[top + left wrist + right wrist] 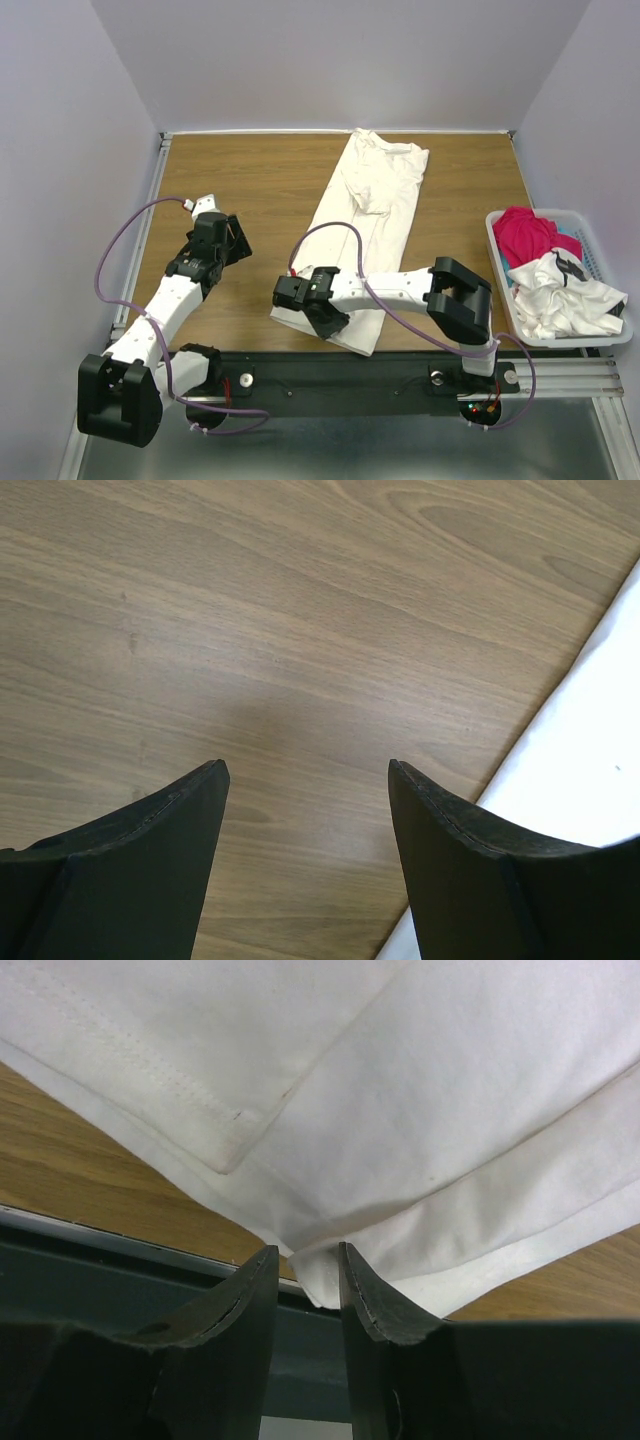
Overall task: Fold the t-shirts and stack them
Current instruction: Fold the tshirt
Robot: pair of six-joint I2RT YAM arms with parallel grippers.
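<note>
The off-white t-shirt (pixel 370 200) lies as a long strip folded lengthwise down the middle of the wooden table (pixel 250 180), collar at the far end. My right gripper (pixel 325 318) is at its near right corner by the table's front edge. In the right wrist view its jaws (pixel 305 1250) stand close together on the hem corner of the shirt (pixel 400 1090), which bunches between them. My left gripper (pixel 238 240) is open and empty over bare wood (pixel 308 770), left of the shirt's edge (pixel 590 770). The magenta-red t-shirt (pixel 525 232) and the white t-shirt with dark markings (pixel 560 290) lie crumpled in the basket.
The white slatted basket (pixel 495 225) stands at the table's right edge. A dark metal rail (pixel 400 375) runs along the front edge, just under the right gripper. Grey walls close in the far, left and right sides.
</note>
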